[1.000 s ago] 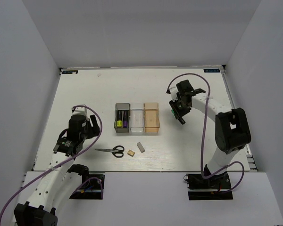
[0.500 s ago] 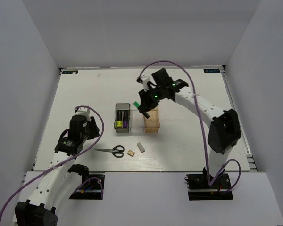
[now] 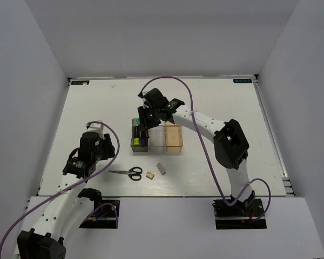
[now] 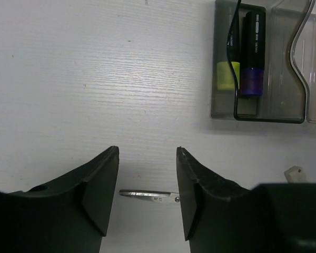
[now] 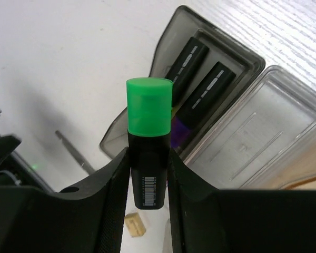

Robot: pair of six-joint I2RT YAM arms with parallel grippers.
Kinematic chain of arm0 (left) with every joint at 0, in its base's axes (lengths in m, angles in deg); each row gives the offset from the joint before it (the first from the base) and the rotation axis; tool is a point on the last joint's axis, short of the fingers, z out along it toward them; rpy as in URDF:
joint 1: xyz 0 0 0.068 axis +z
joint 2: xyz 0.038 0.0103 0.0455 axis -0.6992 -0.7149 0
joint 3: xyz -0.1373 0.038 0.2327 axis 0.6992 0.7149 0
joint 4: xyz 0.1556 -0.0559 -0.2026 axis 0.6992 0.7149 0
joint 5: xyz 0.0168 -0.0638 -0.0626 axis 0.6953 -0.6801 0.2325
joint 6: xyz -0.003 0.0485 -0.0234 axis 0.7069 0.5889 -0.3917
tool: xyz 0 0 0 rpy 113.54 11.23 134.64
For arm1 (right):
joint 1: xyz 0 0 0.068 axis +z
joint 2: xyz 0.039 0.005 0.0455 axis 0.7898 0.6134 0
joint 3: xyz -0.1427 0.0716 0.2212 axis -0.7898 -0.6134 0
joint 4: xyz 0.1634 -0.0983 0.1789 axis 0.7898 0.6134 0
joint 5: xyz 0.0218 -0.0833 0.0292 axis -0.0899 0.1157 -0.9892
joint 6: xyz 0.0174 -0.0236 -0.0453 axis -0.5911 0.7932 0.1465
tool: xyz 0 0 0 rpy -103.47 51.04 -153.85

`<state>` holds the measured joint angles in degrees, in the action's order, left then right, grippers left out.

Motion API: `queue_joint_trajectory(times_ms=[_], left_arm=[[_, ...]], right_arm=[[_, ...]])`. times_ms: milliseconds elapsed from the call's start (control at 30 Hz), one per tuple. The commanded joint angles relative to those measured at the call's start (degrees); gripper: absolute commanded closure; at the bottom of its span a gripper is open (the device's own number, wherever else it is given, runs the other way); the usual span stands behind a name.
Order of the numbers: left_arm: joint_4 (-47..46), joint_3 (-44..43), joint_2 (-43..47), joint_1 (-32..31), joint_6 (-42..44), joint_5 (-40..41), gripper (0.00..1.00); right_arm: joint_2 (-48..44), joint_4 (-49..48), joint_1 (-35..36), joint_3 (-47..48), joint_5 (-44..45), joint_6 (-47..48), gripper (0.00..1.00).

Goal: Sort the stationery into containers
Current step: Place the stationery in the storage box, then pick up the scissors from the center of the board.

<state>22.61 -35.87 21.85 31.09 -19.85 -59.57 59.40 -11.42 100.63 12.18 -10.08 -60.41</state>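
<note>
Overhead, the right tool (image 3: 146, 120) hangs above the dark grey bin (image 3: 140, 144), the leftmost of three bins in a row near the middle of the worktop (image 3: 216, 108). In its wrist view the right tool (image 5: 147, 158) is pinching the green highlighter (image 5: 149, 121) by the black barrel, with the green cap sticking out past the fingertips, clear of the bin. The dark grey bin (image 5: 163, 52) already holds two markers lying side by side along its length: the yellow highlighter (image 4: 226, 75) on the left and the purple highlighter (image 4: 251, 80) on the right. The clear bin (image 3: 157, 141) sits just beside it to the right, and the amber bin (image 3: 174, 137) comes next in the row. On the near side of the bins, three items lie loose on the worktop. The scissors (image 3: 128, 172) are on the left with the blades pointing left. The tan block (image 3: 150, 175) is just right of the handles, and the grey eraser (image 3: 161, 168) is right of that. The left tool (image 3: 75, 167) hovers low over the worktop left of the scissors. Its jaws are spread with nothing between them, and in its wrist view a scissor blade shows in the gap of the left tool (image 4: 147, 153).
</note>
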Motion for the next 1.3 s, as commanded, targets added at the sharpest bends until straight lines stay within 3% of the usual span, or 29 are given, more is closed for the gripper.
queue_joint_trajectory(times_ms=[0,33,167,333,400,500,533,600,667,833,867,900,967,1133,1267], left_arm=[[-1.23,0.27,0.24,0.10,0.91,-3.06,0.40],[-1.14,0.18,0.15,0.27,0.91,-3.68,0.36],[0.18,0.53,0.59,0.27,-1.98,-11.22,0.36],[1.15,2.11,3.22,0.09,-7.08,-17.47,0.57],[1.67,2.29,3.32,0.09,-6.57,-20.46,0.67],[3.42,-0.34,1.04,-0.78,-0.95,-25.28,0.71],[3.61,-1.48,-0.62,-1.22,4.54,-26.44,0.71],[3.96,-3.06,-1.95,-1.92,8.10,-30.55,0.69],[3.09,-3.33,-4.75,-5.68,14.08,-30.59,0.65],[0.71,-4.04,-11.88,-12.20,24.43,-29.28,0.50],[0.71,-4.47,-12.67,-12.65,25.68,-29.09,0.48],[0.62,-4.57,-15.03,-14.30,26.56,-28.57,0.45],[0.97,-5.36,-16.80,-15.37,30.26,-26.64,0.45],[-0.52,-6.68,-24.19,-18.98,34.13,-21.36,0.47],[-2.02,-7.73,-28.32,-18.98,35.80,-19.86,0.48]], right_arm=[[3.02,-2.12,0.31,3.72,4.03,-1.60,0.85],[3.89,-2.04,0.31,4.69,4.12,-1.43,0.79],[6.79,-1.60,0.31,7.77,4.55,-0.38,0.71],[6.89,-1.69,0.31,9.27,3.42,0.86,0.49],[5.84,-1.60,0.22,8.74,2.71,0.94,0.49],[3.30,-2.04,0.22,6.72,1.75,2.00,0.47],[1.98,-2.12,0.14,5.59,1.13,2.09,0.47],[-1.35,-0.90,-0.30,4.79,0.08,4.79,0.70],[-3.30,2.07,-0.83,3.30,-1.16,7.96,1.00],[-18.03,-1.94,-5.12,-13.56,-6.42,19.82,1.00],[-21.81,-3.78,-5.66,-16.20,-6.95,20.54,0.95],[-23.42,-4.49,-6.19,-23.10,-7.39,21.24,0.74],[-29.75,-5.37,-8.73,-28.58,-7.14,24.06,0.60],[-39.85,-7.92,-13.48,-40.72,-7.75,25.99,0.58],[-44.43,-8.63,-16.90,-45.13,-9.94,25.04,0.58]])
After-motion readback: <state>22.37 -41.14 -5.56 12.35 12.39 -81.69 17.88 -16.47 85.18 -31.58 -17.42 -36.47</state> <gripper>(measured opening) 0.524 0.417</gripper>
